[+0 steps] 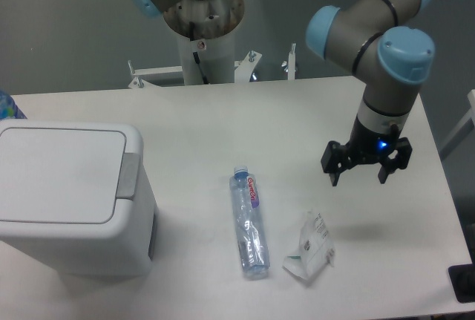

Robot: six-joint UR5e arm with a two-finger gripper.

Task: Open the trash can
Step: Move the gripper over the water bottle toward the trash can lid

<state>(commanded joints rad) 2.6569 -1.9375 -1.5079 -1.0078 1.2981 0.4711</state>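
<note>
While the bin (70,197) is being left lid-shut at the counter's (223,119) left edge, w/ grey tab (128,175) facing right, the gripper (361,178) is being held spread apart, grasping nothing, well right. A bottle (250,223) & wrapper (310,248) are lying between.

Single fixed view, mounted high, looking steeply down across surface (297,112) toward arm's base column (204,38) at far edge. Medium distance. Trash can (70,197) fills lower left, cut by left border. Gripper (360,173) at right, bottle (250,223) near centre. Grey floor beyond far edge. No second view.
</note>
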